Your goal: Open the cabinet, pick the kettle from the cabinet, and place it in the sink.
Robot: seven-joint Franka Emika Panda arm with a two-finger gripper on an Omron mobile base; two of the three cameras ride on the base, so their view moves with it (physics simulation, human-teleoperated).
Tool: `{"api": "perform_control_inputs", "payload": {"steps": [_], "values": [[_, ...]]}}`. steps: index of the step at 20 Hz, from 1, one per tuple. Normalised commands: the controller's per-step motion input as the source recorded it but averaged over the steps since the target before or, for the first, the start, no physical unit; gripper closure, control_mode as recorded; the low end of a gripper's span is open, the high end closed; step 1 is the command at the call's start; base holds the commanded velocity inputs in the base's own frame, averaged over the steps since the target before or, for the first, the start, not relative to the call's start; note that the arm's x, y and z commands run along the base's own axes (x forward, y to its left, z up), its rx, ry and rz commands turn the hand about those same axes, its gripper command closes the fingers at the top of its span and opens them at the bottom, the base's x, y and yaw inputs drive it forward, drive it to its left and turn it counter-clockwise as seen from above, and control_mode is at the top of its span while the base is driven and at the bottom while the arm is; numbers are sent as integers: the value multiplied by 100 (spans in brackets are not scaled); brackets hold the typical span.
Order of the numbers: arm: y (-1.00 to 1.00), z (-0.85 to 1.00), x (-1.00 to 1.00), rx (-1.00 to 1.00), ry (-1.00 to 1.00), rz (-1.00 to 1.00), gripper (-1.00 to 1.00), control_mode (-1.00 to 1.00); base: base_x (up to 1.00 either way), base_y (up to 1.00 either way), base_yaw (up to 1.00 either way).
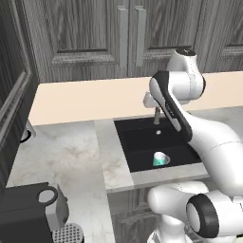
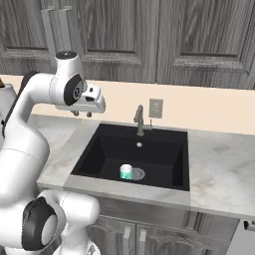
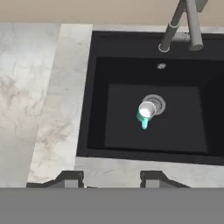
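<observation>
Hand view looks down into the black rectangular sink (image 3: 148, 113); the claw (image 3: 111, 178), part-open and empty, hovers above, cabinet (image 1: 95, 33) doors shut.

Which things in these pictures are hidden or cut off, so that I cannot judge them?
- Kettle: behind the closed cabinet doors, both base views.
- Sink, right part: covered by the arm, left base view.
- Faucet top: cut by the hand view's upper edge.
- Black appliance: cut by the left base view's bottom edge.
</observation>
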Motion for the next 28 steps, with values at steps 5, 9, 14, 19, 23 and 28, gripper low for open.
{"api": "perform_control_inputs", "payload": {"steps": [5,9,14,19,23,28], "values": [[0,0,-15,0,-14,0,-100,-100,0,0,0],[7,5,-25,-2,-53,0,-100,-100,0,0,0],[20,21,-10,-2,-49,0,-100,-100,0,0,0],[16,31,0,0,-31,0,-100,-100,0,0,0],[16,36,0,0,-20,0,-100,-100,0,0,0],[17,37,1,0,-22,0,-100,-100,0,0,0]]}}
